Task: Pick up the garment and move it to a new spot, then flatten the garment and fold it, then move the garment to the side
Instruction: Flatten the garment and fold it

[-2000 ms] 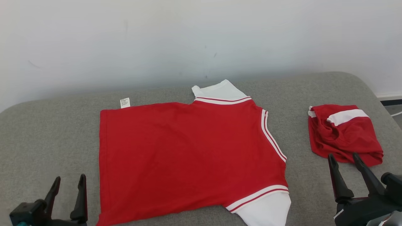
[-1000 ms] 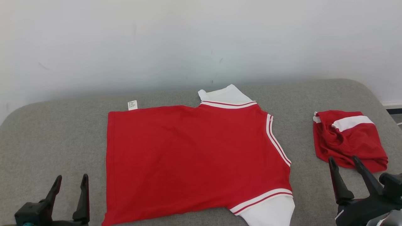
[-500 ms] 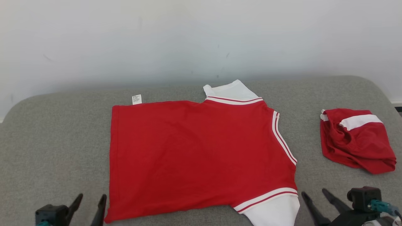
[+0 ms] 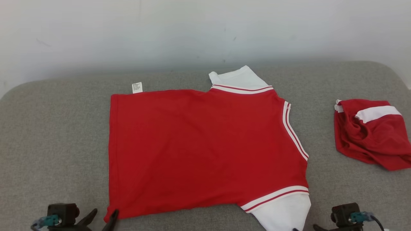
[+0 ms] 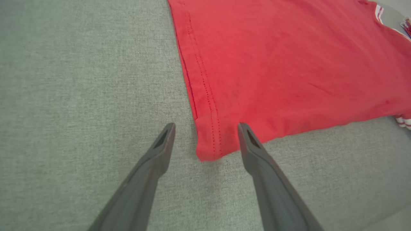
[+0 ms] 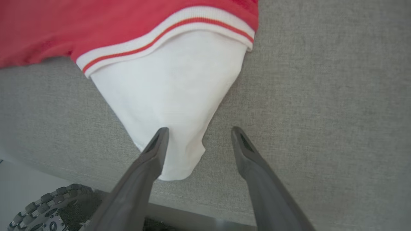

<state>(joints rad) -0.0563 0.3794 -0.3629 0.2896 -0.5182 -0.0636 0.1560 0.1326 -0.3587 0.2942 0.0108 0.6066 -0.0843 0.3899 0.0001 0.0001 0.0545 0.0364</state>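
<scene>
While spread flat on grey cushion (image 4: 54,128), red garment (image 4: 199,147) lies lengthwise left-right, neck rightward.
Wide-spread left gripper (image 5: 206,125) sits astride its near hem corner (image 5: 208,150); right gripper (image 6: 197,130), also wide, astride near white sleeve (image 6: 170,96) tip.

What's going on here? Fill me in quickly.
A two-armed robot is working on a red shirt that lies spread flat on a grey padded surface. Its left gripper is open, with its fingers on either side of the shirt's near hem corner. Its right gripper is open at the tip of the near white sleeve. Neither is gripping cloth yet. A second red garment sits bunched up off to the right.
</scene>
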